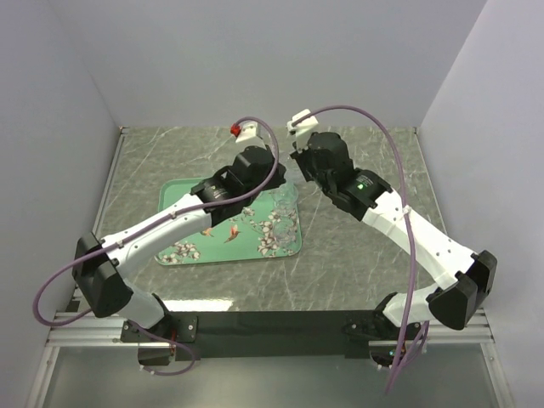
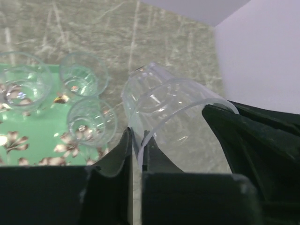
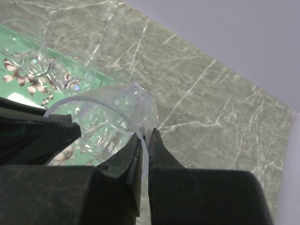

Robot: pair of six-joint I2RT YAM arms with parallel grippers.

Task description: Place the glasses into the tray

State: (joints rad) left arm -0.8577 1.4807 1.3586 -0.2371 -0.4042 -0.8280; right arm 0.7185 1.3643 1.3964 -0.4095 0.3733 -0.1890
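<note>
Top view: tray (image 1: pixel 212 246) on table (image 1: pixel 357 246).
Left wrist: left gripper (image 2: pixel 136 150) clamped on rim of tilted glass (image 2: pixel 159 108), just beside tray edge; three glasses (image 2: pixel 89 124) upright inside tray.
Right wrist: right gripper (image 3: pixel 145 150) pinching tilted glass rim, opposite side.

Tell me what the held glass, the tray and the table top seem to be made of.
The held glass: transparent, glossy, glass or hard plastic. The tray: smooth mint-green, printed blossoms, likely plastic or lacquered metal. The table top: grey-green, white-veined, marble-look, possibly laminate.
</note>
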